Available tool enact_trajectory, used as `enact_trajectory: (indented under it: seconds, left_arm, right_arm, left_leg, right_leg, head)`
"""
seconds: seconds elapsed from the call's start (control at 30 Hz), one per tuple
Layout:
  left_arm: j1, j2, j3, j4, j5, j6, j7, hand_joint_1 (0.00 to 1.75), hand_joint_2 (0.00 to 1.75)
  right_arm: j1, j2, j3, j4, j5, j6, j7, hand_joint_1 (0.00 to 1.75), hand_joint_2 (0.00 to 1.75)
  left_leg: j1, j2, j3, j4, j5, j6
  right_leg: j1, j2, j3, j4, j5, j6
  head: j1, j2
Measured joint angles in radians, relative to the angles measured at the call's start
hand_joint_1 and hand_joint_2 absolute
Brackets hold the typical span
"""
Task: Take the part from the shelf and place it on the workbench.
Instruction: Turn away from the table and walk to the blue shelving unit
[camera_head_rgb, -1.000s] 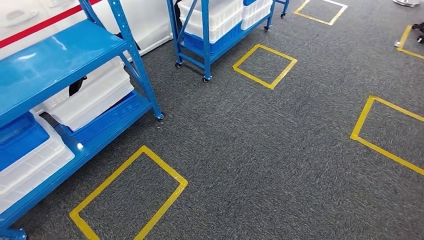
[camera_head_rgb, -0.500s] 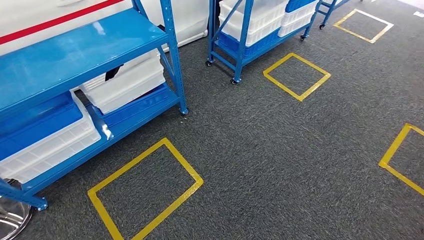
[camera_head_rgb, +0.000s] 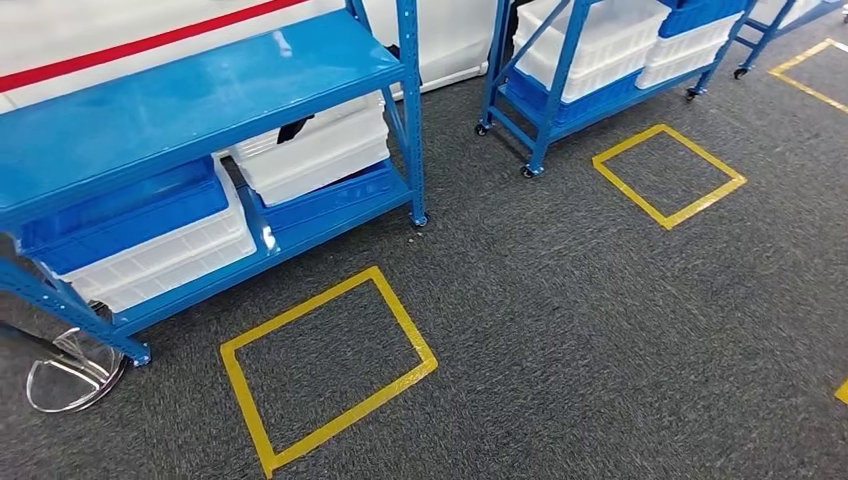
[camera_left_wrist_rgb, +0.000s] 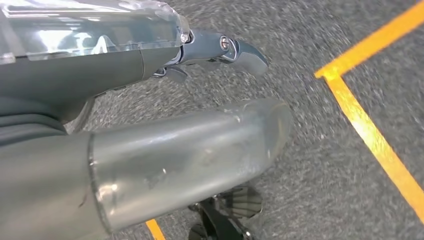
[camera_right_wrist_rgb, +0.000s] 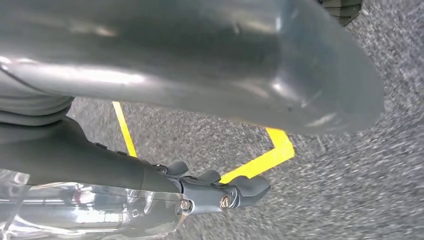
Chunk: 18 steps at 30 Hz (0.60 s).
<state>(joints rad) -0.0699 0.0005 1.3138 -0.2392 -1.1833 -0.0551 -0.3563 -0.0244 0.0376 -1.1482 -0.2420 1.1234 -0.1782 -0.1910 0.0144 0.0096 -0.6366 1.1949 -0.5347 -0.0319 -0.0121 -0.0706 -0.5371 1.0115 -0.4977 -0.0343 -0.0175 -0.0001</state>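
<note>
Shelf (camera_head_rgb: 200, 95) of blue steel stands at the left of the head view, its glossy top board bare, and the part itself cannot be made out among what it carries. From the fingers outward: the left hand (camera_left_wrist_rgb: 150, 125) hangs over the carpet with its dark fingers (camera_left_wrist_rgb: 235, 50) stretched out and apart from the thick grey thumb, holding nothing; the right hand (camera_right_wrist_rgb: 190, 125) hangs the same way, fingers (camera_right_wrist_rgb: 235, 190) extended, nothing between them and the thumb. Below both lies dark grey carpet (camera_head_rgb: 600, 330) marked with yellow tape squares — one square (camera_head_rgb: 325, 365) just in front of the shelf, another (camera_head_rgb: 668, 175) before a second blue rack on castors (camera_head_rgb: 590, 70). On the shelf's lower board sit white crates (camera_head_rgb: 315, 150) and a blue crate stacked on a white one (camera_head_rgb: 140, 235). A chrome stand base (camera_head_rgb: 70, 370) rests on the floor by the shelf's near leg. Behind the shelf runs a white wall with a red stripe (camera_head_rgb: 150, 40).
</note>
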Motion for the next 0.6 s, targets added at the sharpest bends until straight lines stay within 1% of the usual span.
enact_trajectory:
  seconds: [0.03, 0.07, 0.1, 0.13, 0.2, 0.23, 0.27, 0.3, 0.33, 0.37, 0.4, 0.43, 0.47, 0.5, 0.53, 0.57, 0.6]
  left_arm:
    - [-0.001, 0.000, 0.000, 0.000, 0.000, 0.000, 0.000, 0.00, 0.00]
    - [-0.002, 0.000, 0.000, 0.000, 0.000, 0.000, 0.000, 0.00, 0.00]
    - [-0.003, 0.000, 0.000, 0.000, -0.001, 0.000, 0.000, 0.00, 0.00]
    - [-0.003, 0.000, 0.000, 0.000, -0.001, 0.000, 0.000, 0.00, 0.00]
    - [-0.001, -0.001, 0.000, 0.000, -0.001, 0.000, 0.000, 0.00, 0.00]
    - [0.001, -0.001, 0.000, 0.000, -0.001, 0.001, 0.000, 0.00, 0.00]
    - [0.001, -0.001, 0.000, 0.000, -0.002, 0.001, 0.000, 0.00, 0.00]
    - [0.000, -0.001, 0.000, 0.000, -0.003, 0.001, 0.001, 0.00, 0.00]
    - [-0.002, -0.002, 0.000, 0.000, -0.004, 0.002, 0.001, 0.00, 0.00]
    - [-0.003, -0.002, 0.000, 0.000, -0.006, 0.002, 0.001, 0.00, 0.00]
    - [-0.004, -0.003, -0.001, 0.000, -0.008, 0.002, 0.001, 0.00, 0.00]
    - [-0.004, -0.004, -0.001, 0.000, -0.010, 0.002, 0.001, 0.00, 0.00]
    - [-0.003, -0.004, -0.001, 0.000, -0.010, 0.002, 0.001, 0.00, 0.00]
    - [-0.002, -0.005, -0.001, 0.000, -0.010, 0.002, 0.001, 0.00, 0.00]
    - [-0.002, -0.005, -0.001, 0.000, -0.010, 0.002, 0.001, 0.00, 0.00]
    - [-0.003, -0.006, -0.001, 0.000, -0.010, 0.002, 0.001, 0.00, 0.00]
    - [-0.004, -0.006, -0.001, 0.000, -0.011, 0.002, 0.001, 0.00, 0.00]
  right_arm:
    - [0.000, 0.000, 0.000, 0.000, 0.002, 0.001, 0.000, 0.00, 0.00]
    - [0.000, 0.001, 0.000, 0.000, 0.004, 0.001, 0.000, 0.00, 0.00]
    - [-0.001, 0.002, 0.000, 0.000, 0.006, 0.002, 0.001, 0.00, 0.00]
    - [-0.002, 0.002, 0.000, 0.000, 0.007, 0.003, 0.001, 0.00, 0.00]
    - [-0.006, 0.002, 0.000, 0.000, 0.010, 0.004, 0.001, 0.00, 0.00]
    - [-0.007, 0.002, 0.000, 0.000, 0.010, 0.004, 0.001, 0.00, 0.00]
    - [-0.008, 0.003, 0.000, 0.000, 0.011, 0.004, 0.000, 0.00, 0.00]
    - [-0.008, 0.003, 0.000, 0.000, 0.011, 0.004, 0.001, 0.00, 0.00]
    - [-0.006, 0.003, 0.000, 0.000, 0.011, 0.004, 0.001, 0.00, 0.00]
    - [-0.004, 0.004, 0.000, 0.000, 0.011, 0.004, 0.001, 0.00, 0.00]
    - [-0.002, 0.004, 0.000, 0.000, 0.011, 0.004, 0.002, 0.00, 0.00]
    - [-0.001, 0.004, 0.000, 0.000, 0.011, 0.005, 0.003, 0.00, 0.00]
    - [0.000, 0.004, 0.000, 0.000, 0.011, 0.005, 0.003, 0.00, 0.00]
    - [0.000, 0.004, 0.000, 0.000, 0.011, 0.005, 0.004, 0.00, 0.00]
    - [0.000, 0.004, 0.000, 0.000, 0.012, 0.005, 0.004, 0.00, 0.00]
    - [0.000, 0.004, 0.000, 0.000, 0.012, 0.005, 0.005, 0.00, 0.00]
    - [0.000, 0.004, 0.000, 0.000, 0.013, 0.005, 0.005, 0.00, 0.00]
  left_leg:
    - [-0.002, 0.026, 0.036, -0.072, 0.030, 0.002]
    - [-0.005, 0.047, 0.065, -0.129, 0.051, 0.007]
    - [-0.008, 0.061, 0.081, -0.164, 0.061, 0.013]
    - [-0.012, 0.066, 0.086, -0.177, 0.060, 0.020]
    - [-0.012, 0.041, 0.085, -0.180, 0.064, 0.033]
    - [-0.010, 0.030, 0.088, -0.185, 0.067, 0.040]
    - [-0.007, 0.019, 0.091, -0.190, 0.071, 0.047]
    - [-0.005, 0.007, 0.093, -0.194, 0.075, 0.054]
    - [-0.005, -0.003, 0.092, -0.195, 0.076, 0.058]
    - [-0.006, -0.015, 0.090, -0.195, 0.077, 0.060]
    - [-0.006, -0.029, 0.089, -0.194, 0.077, 0.061]
    - [-0.006, -0.043, 0.090, -0.193, 0.077, 0.061]
    - [-0.006, -0.057, 0.091, -0.192, 0.077, 0.060]
    - [-0.006, -0.072, 0.093, -0.191, 0.075, 0.059]
    - [-0.006, -0.086, 0.093, -0.189, 0.074, 0.056]
    - [-0.007, -0.098, 0.092, -0.185, 0.072, 0.052]
    - [-0.008, -0.110, 0.089, -0.181, 0.070, 0.048]
  right_leg:
    - [0.002, -0.012, 0.004, 0.002, -0.004, 0.004]
    - [0.004, -0.022, 0.008, 0.003, -0.009, 0.009]
    - [0.006, -0.031, 0.012, 0.004, -0.012, 0.014]
    - [0.008, -0.041, 0.015, 0.004, -0.015, 0.019]
    - [0.008, -0.056, 0.022, 0.002, -0.019, 0.029]
    - [0.006, -0.044, 0.023, 0.008, -0.027, 0.035]
    - [0.003, -0.021, 0.015, 0.030, -0.045, 0.039]
    - [0.000, 0.009, -0.004, 0.073, -0.073, 0.043]
    - [-0.001, 0.041, -0.033, 0.135, -0.107, 0.045]
    - [-0.002, 0.056, -0.069, 0.203, -0.137, 0.046]
    - [-0.002, 0.064, -0.099, 0.258, -0.153, 0.047]
    - [-0.002, 0.067, -0.115, 0.281, -0.148, 0.047]
    - [-0.002, 0.069, -0.114, 0.267, -0.123, 0.046]
    - [-0.003, 0.076, -0.095, 0.215, -0.082, 0.044]
    - [-0.004, 0.095, -0.069, 0.146, -0.041, 0.041]
    - [-0.005, 0.121, -0.044, 0.083, -0.011, 0.038]
    - [-0.006, 0.141, -0.027, 0.039, 0.006, 0.036]
  head:
    - [0.000, 0.000]
    - [0.000, 0.000]
    - [0.001, 0.000]
    - [0.002, 0.000]
    - [0.005, 0.000]
    - [0.006, 0.000]
    - [0.008, 0.000]
    - [0.010, 0.000]
    - [0.012, 0.000]
    - [0.013, 0.000]
    - [0.014, 0.000]
    - [0.014, 0.000]
    - [0.014, 0.000]
    - [0.014, 0.000]
    - [0.014, 0.000]
    - [0.015, 0.000]
    - [0.015, 0.000]
